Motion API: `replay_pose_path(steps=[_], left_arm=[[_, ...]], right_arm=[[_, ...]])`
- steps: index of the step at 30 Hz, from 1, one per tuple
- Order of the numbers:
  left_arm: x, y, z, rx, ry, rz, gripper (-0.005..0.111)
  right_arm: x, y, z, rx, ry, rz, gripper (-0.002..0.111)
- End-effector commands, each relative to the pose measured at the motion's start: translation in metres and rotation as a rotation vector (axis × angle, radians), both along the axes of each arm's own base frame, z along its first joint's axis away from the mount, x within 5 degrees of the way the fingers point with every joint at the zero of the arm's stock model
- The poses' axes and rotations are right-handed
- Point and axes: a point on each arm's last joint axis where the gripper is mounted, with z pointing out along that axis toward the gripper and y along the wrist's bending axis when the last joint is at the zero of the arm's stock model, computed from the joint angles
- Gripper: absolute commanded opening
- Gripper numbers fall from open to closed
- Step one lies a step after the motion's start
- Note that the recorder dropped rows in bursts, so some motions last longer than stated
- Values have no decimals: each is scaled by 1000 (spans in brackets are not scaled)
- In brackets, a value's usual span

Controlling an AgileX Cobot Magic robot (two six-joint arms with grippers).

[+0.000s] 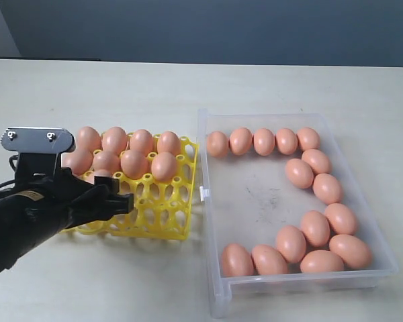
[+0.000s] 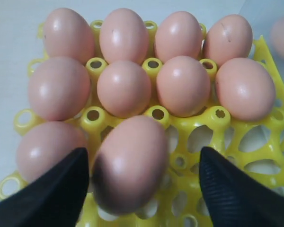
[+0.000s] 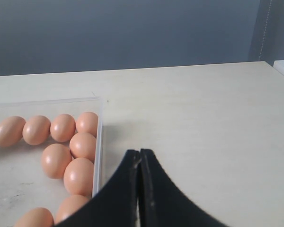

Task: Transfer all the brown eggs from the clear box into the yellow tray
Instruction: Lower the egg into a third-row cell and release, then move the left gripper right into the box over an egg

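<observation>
"Brown eggs [image 1: 299,173] are the worry. What might go wrong with the one under the left gripper [image 2: 144,158]?"

"Its fingers [image 2: 61,189] are spread wide, one just beside the shell and the other well apart, so nothing pinches that egg. It sits over a third-row cup of the yellow tray [image 1: 164,216], but I cannot tell whether it is fully seated. If it rests on a post, I'd judge it could tip against its neighbour, or the near finger could drag it when lifting off."

"And further right?"

"The eggs in the clear box [image 1: 255,194] lie loose on a smooth bottom, many of them touching. An off-centre pinch could send one rolling or knock the next. The right gripper [image 3: 140,161] is pressed together and empty, over the table [image 3: 203,118] just beside the box wall. If it came in low, it could strike the rim."

"What holds what?"

"Tray: four eggs in the back row, four in the second, two in the third counting this one. The other cups are open. Box: fifteen by my count, five in a line along the far wall, the rest curving down the right side and along the near wall. More than half are yet to be moved."
</observation>
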Motion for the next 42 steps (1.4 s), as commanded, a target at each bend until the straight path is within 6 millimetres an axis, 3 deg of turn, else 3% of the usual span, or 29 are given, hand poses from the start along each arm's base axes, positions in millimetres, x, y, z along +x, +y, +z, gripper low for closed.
replay_pose_path(steps=[1,7,11,19,22,23,32,38,42], left_arm=[[-1,2,0,-8,2,17,67],[1,5,4,9,-41,40,67],[9,-4,23,-32,-108,-1,67],[27,-75,76,-82,-38,-571,67],[45,-98,90,-1,-48,-716,67],[59,-112,94,61,-61,-784,67],[112,-167,82,16,68,-858,67],[141,-206,45,-227,245,-769,67],[162,-221,24,-323,283,-654,67]], right_arm=[[0,0,0,-5,-9,1,-1],[0,0,0,-5,-9,1,-1],[0,0,0,-5,-9,1,-1],[0,0,0,-5,-9,1,-1],[0,0,0,-5,-9,1,-1],[0,0,0,-5,-9,1,-1],[0,0,0,-5,-9,1,-1],[0,0,0,-5,-9,1,-1],[0,0,0,-5,-9,1,-1]])
